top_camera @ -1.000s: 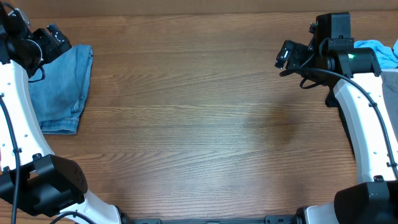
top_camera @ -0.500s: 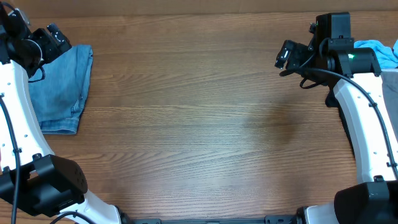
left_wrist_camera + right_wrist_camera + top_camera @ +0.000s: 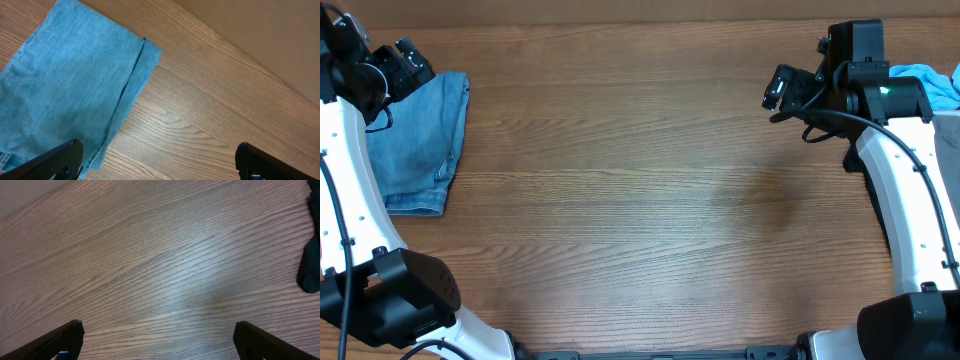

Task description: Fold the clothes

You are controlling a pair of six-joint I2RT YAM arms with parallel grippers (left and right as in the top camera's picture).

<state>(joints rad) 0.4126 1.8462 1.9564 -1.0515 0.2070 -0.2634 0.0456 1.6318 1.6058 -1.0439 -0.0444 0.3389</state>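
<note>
Unmoved since a second ago. Left gripper (image 3: 157, 155) released and empty, folded jeans (image 3: 70, 85) beneath, to its left. Right gripper (image 3: 157, 332) released above bare table (image 3: 160, 255). Probably ready for next garment.

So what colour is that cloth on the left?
The jeans are faded light-blue; left wrist shows best.

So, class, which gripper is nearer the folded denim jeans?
Left. The left gripper hovers over the jeans' edge; the right gripper is far across the table.
</note>
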